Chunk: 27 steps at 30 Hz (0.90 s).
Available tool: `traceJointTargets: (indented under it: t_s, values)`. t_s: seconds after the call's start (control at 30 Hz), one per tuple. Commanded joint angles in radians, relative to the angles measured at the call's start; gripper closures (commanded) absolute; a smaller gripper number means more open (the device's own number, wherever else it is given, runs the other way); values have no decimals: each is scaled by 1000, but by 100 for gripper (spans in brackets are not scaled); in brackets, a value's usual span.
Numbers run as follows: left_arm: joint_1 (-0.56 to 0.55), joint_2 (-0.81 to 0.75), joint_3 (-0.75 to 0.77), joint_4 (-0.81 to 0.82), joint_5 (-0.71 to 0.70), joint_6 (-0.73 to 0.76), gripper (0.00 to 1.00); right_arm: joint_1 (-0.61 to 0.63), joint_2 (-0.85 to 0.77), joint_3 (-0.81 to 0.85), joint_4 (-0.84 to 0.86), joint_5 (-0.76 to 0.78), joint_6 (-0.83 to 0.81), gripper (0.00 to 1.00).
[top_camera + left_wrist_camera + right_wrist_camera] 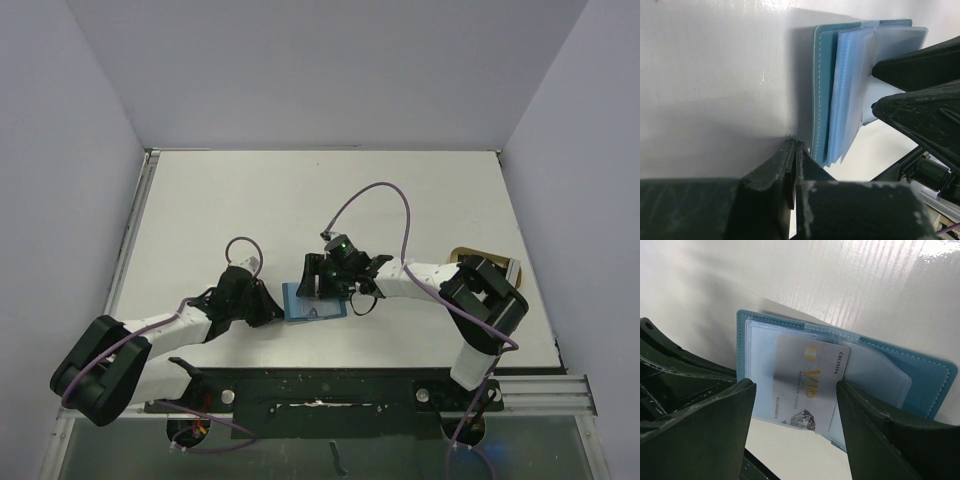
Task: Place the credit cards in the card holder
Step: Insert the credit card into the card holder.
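The teal-blue card holder (pixel 310 310) lies open on the table, its clear sleeves fanned up (pixel 850 90). A silver VIP credit card (pixel 810 385) rests on the sleeves of the card holder (pixel 925 375); I cannot tell how far it is tucked into a sleeve. My right gripper (pixel 796 387) hovers over it, open, one finger on each side of the card, the right-hand one at the card's edge. My left gripper (pixel 795 144) is shut on nothing, its tips on the table right beside the holder's near corner. In the top view the left gripper (pixel 275 312) is at the holder's left edge and the right gripper (pixel 325 288) is above it.
A tan-rimmed object (pixel 485 258) sits at the right of the table, partly behind the right arm. The black mounting rail (pixel 320 385) runs along the near edge. Grey walls close in the table on the left, back and right.
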<state>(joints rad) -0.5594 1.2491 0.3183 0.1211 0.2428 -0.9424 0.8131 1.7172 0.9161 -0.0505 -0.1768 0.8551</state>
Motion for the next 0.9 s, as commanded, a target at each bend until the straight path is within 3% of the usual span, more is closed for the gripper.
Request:
traceJointTargets:
  t_s: [0.0, 0.33, 0.57, 0.73, 0.87]
  values:
    - [-5, 3, 24, 61, 3, -1, 100, 6, 2, -4, 76, -35, 10, 33]
    - [-11, 18, 29, 66, 3, -1, 100, 3, -2, -23, 144, -93, 12, 34]
    - [-11, -19, 57, -8, -27, 11, 99, -2, -69, -8, 13, 18, -19, 34]
    - [-9, -94, 88, -97, -70, 9, 79, -3, -76, -8, -26, 51, -21, 34]
    - [-10, -131, 90, -103, -89, -4, 71, -1, -60, -11, -12, 40, -12, 35]
